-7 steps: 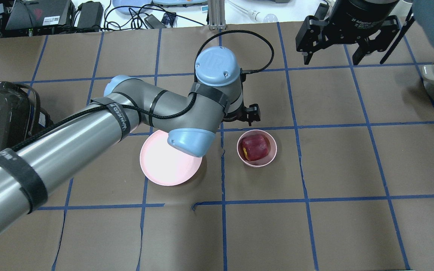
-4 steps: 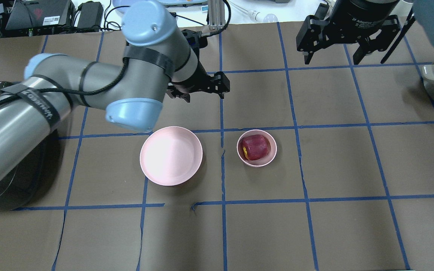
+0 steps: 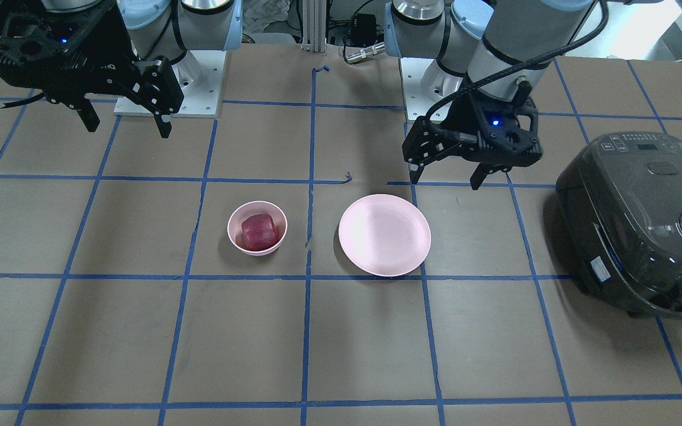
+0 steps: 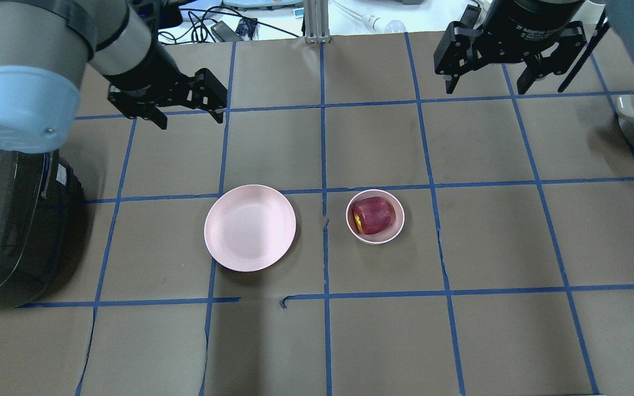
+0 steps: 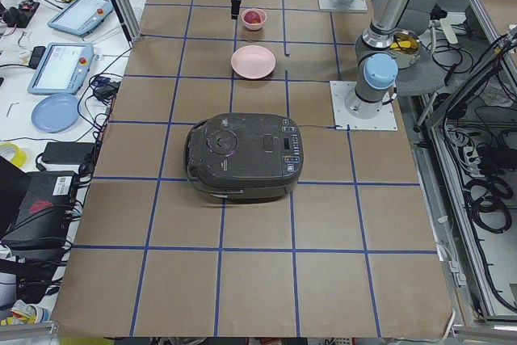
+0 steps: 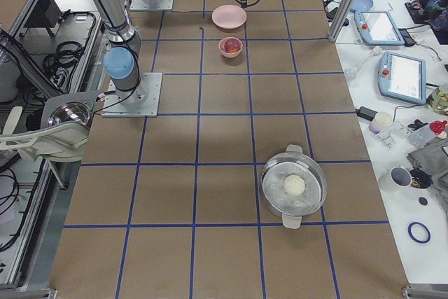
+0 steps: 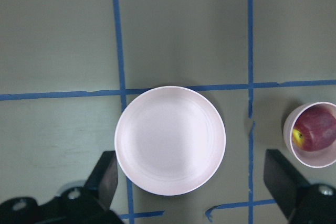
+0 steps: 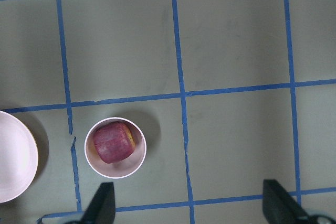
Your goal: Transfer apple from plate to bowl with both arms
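**Apple found in bowl; transfer judged done, both pincers empty**

Finds the apple (image 4: 372, 215) seated inside the bowl (image 4: 383, 236), below the rim, with the yellowish patch turned toward the plate side. Sees nothing else in the bowl.

Records the plate (image 4: 250, 227) just beside the bowl on the robot's left, apart from it and not touching. Notes it upright and bare.

Places the left gripper (image 4: 189, 120) well apart from the bowl, raised over the table on the plate's side. Reports its fingers spread wide with nothing between them. Confirms from the left wrist view that plate and bowl both lie below it, clear of the fingers.

Places the right gripper (image 4: 485, 88) well apart from the bowl on the opposite side, also raised. Reports it spread wide and holding nothing.

Logs a dark rice cooker (image 4: 9, 231) far from the bowl, beyond the plate. Logs a metal pot (image 6: 294, 185) with a pale ball inside, far off on the other side.

Judges the placing step complete and the step in hand to be the close-out, with both arms standing off. Judges that the next move calls for no fresh grasp. Recommends keeping both pincers high and routing any further travel away from the bowl's rim, to avoid tipping it.
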Motion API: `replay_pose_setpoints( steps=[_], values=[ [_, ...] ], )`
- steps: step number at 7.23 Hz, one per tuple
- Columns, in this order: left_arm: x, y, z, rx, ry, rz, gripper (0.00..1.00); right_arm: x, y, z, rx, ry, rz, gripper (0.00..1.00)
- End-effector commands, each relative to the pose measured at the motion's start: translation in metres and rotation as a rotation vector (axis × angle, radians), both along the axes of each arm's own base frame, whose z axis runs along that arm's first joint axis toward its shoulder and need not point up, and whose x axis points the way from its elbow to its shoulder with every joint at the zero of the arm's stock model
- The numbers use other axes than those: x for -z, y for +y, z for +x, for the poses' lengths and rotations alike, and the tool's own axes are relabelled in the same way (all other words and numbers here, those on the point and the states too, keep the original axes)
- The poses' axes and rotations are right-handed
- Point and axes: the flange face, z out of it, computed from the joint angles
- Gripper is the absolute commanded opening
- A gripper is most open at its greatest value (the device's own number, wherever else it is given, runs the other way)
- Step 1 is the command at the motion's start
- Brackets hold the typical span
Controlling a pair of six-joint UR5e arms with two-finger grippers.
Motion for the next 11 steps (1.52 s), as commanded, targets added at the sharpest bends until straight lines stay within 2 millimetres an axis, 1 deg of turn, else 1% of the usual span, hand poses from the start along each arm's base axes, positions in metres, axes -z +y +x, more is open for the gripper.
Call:
replay_pose_setpoints(
  steps=[1, 2, 3, 4, 5, 6, 7, 8, 11],
  values=[
    [-0.039, -0.002, 0.01, -0.005, -0.019, -0.001, 1.0, 0.0, 0.0, 0.001, -0.001, -0.002, -0.001, 1.0],
    [-0.039, -0.008, 0.009, -0.004, -0.024, -0.001, 1.0, -0.001, 0.0, -0.001, 0.002, -0.003, -0.001, 1.0],
    [-0.036, -0.005, 0.009, -0.003, -0.025, 0.006, 1.0, -0.001, 0.001, 0.001, 0.0, -0.003, 0.006, 1.0],
    [-0.04, -0.004, 0.009, -0.004, -0.025, -0.001, 1.0, 0.0, 0.001, 0.0, 0.0, 0.005, 0.008, 1.0],
    [-0.038, -0.001, 0.012, 0.003, -0.042, 0.011, 1.0, 0.0, 0.0, 0.0, -0.001, -0.001, 0.007, 1.0],
    [-0.042, -0.002, 0.02, 0.06, -0.095, 0.004, 1.0, 0.0, 0.0, 0.0, 0.0, -0.003, 0.008, 1.0],
    [-0.041, -0.002, 0.021, 0.084, -0.093, 0.002, 1.0, 0.0, 0.0, -0.001, 0.002, -0.003, 0.01, 1.0],
    [-0.036, -0.003, 0.015, 0.085, -0.087, 0.013, 1.0, 0.0, 0.001, 0.0, 0.001, -0.001, 0.007, 1.0],
    [-0.038, -0.002, 0.018, 0.084, -0.096, 0.007, 1.0, 0.0, 0.0, 0.0, 0.0, -0.003, 0.008, 1.0]
  ],
)
